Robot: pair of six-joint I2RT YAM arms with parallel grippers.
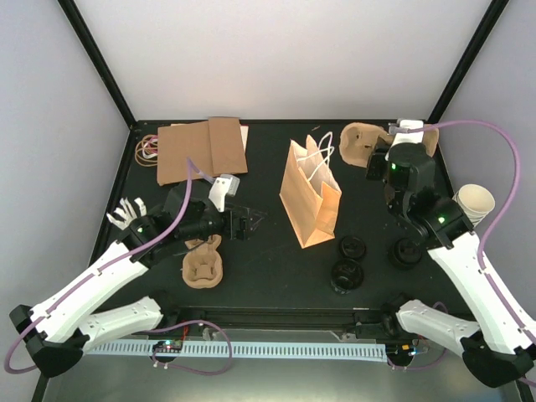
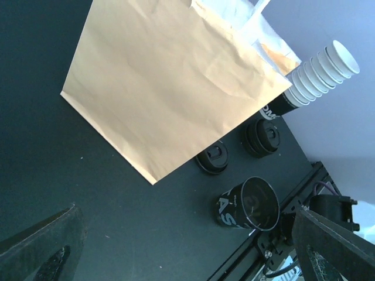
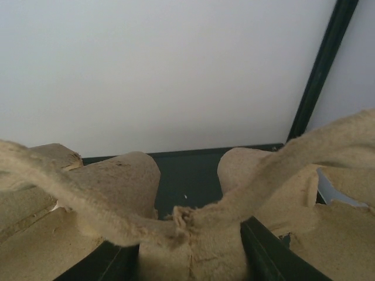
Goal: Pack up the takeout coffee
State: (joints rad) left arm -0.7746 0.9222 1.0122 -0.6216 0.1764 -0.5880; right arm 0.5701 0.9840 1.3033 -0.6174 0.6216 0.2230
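Three counted from above for the takeout coffee [image 1: 352,248]: an open dark cup and two sets of loose dark lids close together on the table [image 1: 268,272], just right of the paper bag [image 1: 310,197]. Found the left gripper [image 1: 244,223] spread wide, holding nothing, and the right gripper [image 1: 377,157] at a pulp tray [image 1: 353,134] at the back. From the left wrist, saw the cup and lids beyond the bag, apart from the splayed left fingers [image 2: 41,252]. From the right wrist, caught the tray's ridge pinched between the right fingers [image 3: 265,256].

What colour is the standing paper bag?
The paper bag is light brown with white handles; clearest in the top external view.
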